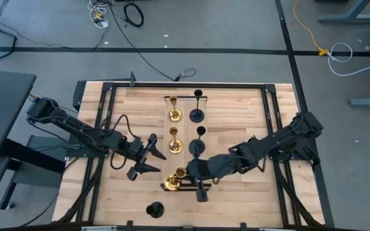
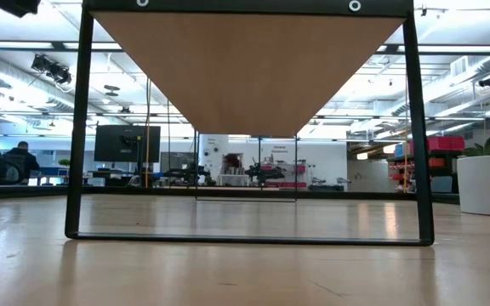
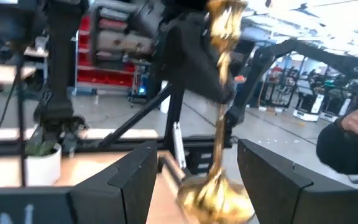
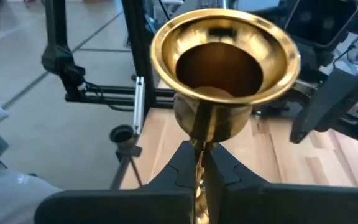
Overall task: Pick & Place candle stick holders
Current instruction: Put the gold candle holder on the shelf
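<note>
1. Grey floor with loose cables surrounds the pale wooden tabletop (image 1: 236,122), which sits inside a black metal frame (image 1: 101,96).
2. Down the middle of the tabletop stand two short rows of candle stick holders: gold ones (image 1: 175,114) on the left and black ones (image 1: 197,114) on the right.
3. The far gold holder and far black holder stand side by side near the far edge; a second gold holder (image 1: 175,145) stands nearer, with a second black holder (image 1: 198,134) beside it.
4. A third gold holder (image 1: 173,182) is held in the air over the front of the tabletop, its stem gripped by the right pincer (image 1: 191,172).
5. In the right wrist view the right pincer's dark fingers (image 4: 179,165) are clamped together on the thin stem just under the gold cup (image 4: 224,59).
6. The left pincer (image 1: 151,157) hovers just to the left of that holder, fingers spread apart and holding nothing; in the left wrist view the gold holder (image 3: 219,155) shows between its two fingers (image 3: 129,180), and contact cannot be told.
7. One more black holder (image 1: 153,209) stands alone near the front edge, left of the gripped one.
8. A small white pot with a green plant (image 3: 41,163) shows in the left wrist view.
9. A person's hand and dark sleeve (image 3: 353,134) appear beyond the tabletop in the same view.
</note>
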Motion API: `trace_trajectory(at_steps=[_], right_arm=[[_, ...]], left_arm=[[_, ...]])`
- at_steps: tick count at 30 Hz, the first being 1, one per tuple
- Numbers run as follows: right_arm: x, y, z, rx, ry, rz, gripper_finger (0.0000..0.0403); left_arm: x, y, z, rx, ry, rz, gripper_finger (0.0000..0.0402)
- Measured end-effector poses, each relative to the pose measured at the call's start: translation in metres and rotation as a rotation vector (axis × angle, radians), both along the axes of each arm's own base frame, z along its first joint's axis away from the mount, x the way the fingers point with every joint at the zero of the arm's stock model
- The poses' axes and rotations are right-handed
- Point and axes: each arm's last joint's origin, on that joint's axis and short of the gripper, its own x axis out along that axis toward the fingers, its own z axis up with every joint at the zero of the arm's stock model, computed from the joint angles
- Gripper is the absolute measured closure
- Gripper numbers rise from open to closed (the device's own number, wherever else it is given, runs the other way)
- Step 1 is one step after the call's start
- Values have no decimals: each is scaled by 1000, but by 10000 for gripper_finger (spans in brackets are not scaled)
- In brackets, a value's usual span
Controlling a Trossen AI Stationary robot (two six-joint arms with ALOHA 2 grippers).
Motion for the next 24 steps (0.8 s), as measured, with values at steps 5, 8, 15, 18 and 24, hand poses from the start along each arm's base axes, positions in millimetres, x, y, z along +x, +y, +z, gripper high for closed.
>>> trace_trajectory(at_steps=[5,8,15,18,24], right_arm=[[18,-7,0,-24,28,-11,402],[24,-11,3,-8,19,3,402],[27,-18,4,4,18,14,402],[27,-19,3,-1,29,13,402],[27,-19,1,-7,43,13,401]], left_arm=[[7,-9,5,5,0,-26,177],[15,-14,6,17,26,-32,177],[31,-19,6,31,62,-22,177],[35,-20,5,36,71,-20,177],[38,-21,5,33,68,-15,186]])
